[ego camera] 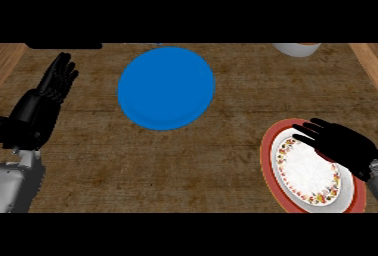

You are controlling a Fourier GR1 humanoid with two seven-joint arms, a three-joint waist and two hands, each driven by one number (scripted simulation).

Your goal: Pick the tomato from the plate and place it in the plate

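Note:
A red-rimmed plate (304, 172) with a white, flower-patterned centre lies at the lower right of the wooden counter. My right hand (341, 144) hovers over its upper right part, fingers spread and pointing left. No tomato shows anywhere; the hand may hide it. A plain blue plate (166, 87) lies at the upper middle with nothing on it. My left hand (52, 85) rests open at the left edge, fingers up, well away from both plates.
A white round vessel (298, 48) pokes in at the top right edge. Pale wooden borders run along the counter's left and right sides. Bare brown counter (184, 165) lies between the two plates.

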